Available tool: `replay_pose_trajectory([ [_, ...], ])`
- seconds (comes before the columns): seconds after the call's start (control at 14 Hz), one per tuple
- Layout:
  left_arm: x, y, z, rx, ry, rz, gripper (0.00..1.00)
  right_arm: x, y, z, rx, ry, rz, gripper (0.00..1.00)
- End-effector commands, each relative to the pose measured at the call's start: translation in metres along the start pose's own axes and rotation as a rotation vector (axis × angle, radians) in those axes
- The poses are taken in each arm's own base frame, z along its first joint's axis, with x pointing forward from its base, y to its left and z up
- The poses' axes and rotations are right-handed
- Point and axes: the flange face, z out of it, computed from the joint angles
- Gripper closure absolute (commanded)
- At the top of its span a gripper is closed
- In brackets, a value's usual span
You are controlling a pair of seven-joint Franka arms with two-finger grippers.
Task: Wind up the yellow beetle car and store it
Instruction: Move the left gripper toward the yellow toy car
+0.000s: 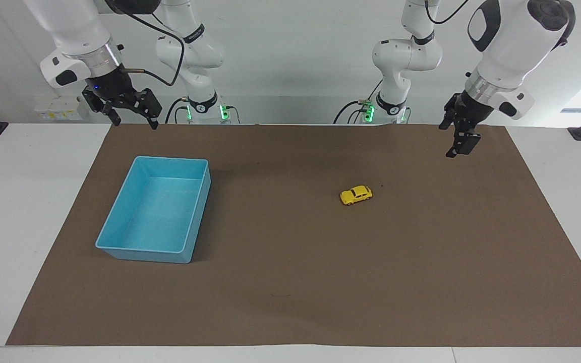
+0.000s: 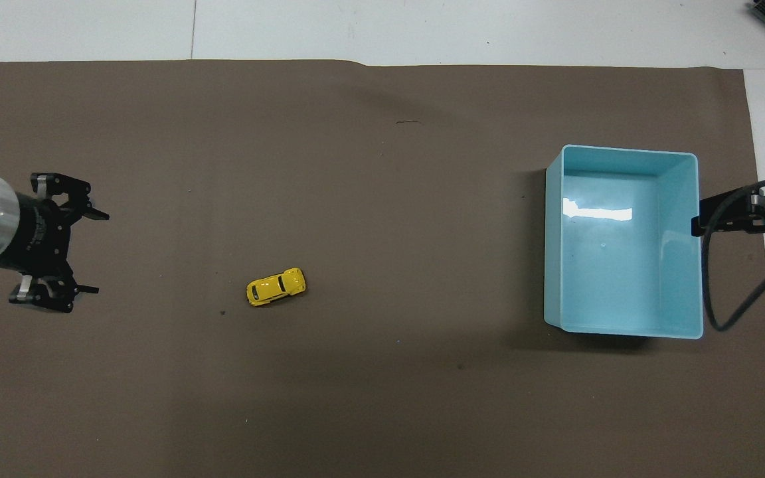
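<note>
The yellow beetle car [image 1: 356, 195] [image 2: 275, 287] stands on its wheels on the brown mat, with nothing touching it. My left gripper [image 1: 459, 147] [image 2: 100, 252] hangs open and empty in the air over the mat, toward the left arm's end of the table and well apart from the car. My right gripper [image 1: 135, 122] [image 2: 701, 222] waits open and empty, raised over the mat's edge at the right arm's end, beside the blue bin.
An empty light blue bin [image 1: 169, 160] [image 2: 628, 151] sits on the mat toward the right arm's end of the table. The brown mat [image 1: 290, 282] covers most of the white table. A black cable [image 2: 728, 318] loops from the right gripper.
</note>
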Motion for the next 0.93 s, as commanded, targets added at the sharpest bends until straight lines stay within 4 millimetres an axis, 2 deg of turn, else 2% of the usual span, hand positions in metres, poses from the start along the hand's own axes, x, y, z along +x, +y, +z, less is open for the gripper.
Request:
replay_pose_trajectory([
  [0.0,-0.011,-0.002,0.021,-0.029,-0.022,-0.130,0.00,-0.004,0.002,-0.002,0.016,-0.002,-0.015,0.00],
  [0.14,-0.026,-0.003,0.038,-0.036,-0.023,-0.163,0.00,-0.004,0.002,-0.002,0.017,0.000,-0.017,0.00],
  [0.36,-0.047,-0.002,0.067,-0.050,-0.029,-0.304,0.00,-0.004,0.001,-0.002,0.017,0.000,-0.017,0.00],
  [0.5,-0.063,-0.004,0.076,-0.049,-0.030,-0.337,0.00,-0.004,0.001,-0.002,0.017,0.000,-0.017,0.00],
  [0.72,-0.104,-0.013,0.090,-0.023,-0.021,-0.344,0.00,-0.004,0.002,-0.002,0.017,0.000,-0.015,0.00],
  [0.86,-0.115,-0.014,0.091,-0.037,-0.028,-0.366,0.00,-0.004,0.002,-0.002,0.016,-0.002,-0.015,0.00],
])
